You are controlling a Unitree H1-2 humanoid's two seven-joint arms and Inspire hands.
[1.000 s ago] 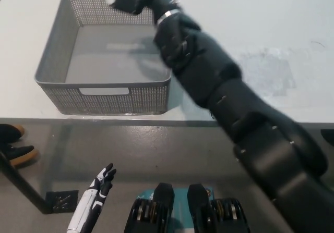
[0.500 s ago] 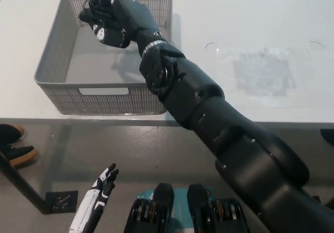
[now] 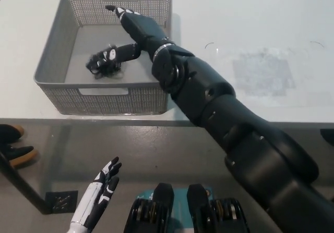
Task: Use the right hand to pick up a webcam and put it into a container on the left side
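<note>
A black webcam (image 3: pixel 103 62) with its tangled cable is at my right thumb's tip, over the floor of the grey mesh basket (image 3: pixel 55 61) at the table's left. My black right hand (image 3: pixel 130 31) hovers over the basket with its fingers spread; one finger reaches toward the webcam, and nothing is held. My white left hand (image 3: pixel 99 194) rests low at the lower left, below the table edge, fingers apart.
The white table (image 3: pixel 235 29) stretches to the right of the basket, with a faint smudged patch (image 3: pixel 261 69) on it. Dark shoes (image 3: pixel 13 144) show on the floor at the far left, beside a black table leg (image 3: pixel 21 183).
The right hand, which held the webcam above the basket, has let it go. The webcam is now at the thumb's tip and the fingers have spread. The left hand has shifted slightly.
</note>
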